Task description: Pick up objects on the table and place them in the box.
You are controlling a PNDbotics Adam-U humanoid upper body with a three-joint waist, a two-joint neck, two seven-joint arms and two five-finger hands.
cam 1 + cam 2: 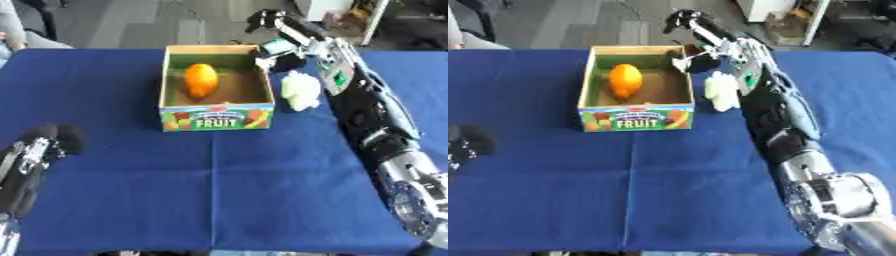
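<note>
Box (pixel 216 119) holds orange fruit (pixel 200 80); right hand (pixel 278 55) at far rim, fingers' state unclear.

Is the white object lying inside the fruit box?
No. The white object lies on the blue tablecloth just outside the right wall of the fruit box, which holds only an orange fruit.

Light: bright and even from above, no hard glare on the blue tablecloth (pixel 219 190).
Shadows: soft, short, inside the box (pixel 216 118) by its near wall.
Blur: everything soft; right arm (pixel 833 200) smeared near the bottom edge.
Sheen: faint gleam on the arm's silver joints.
</note>
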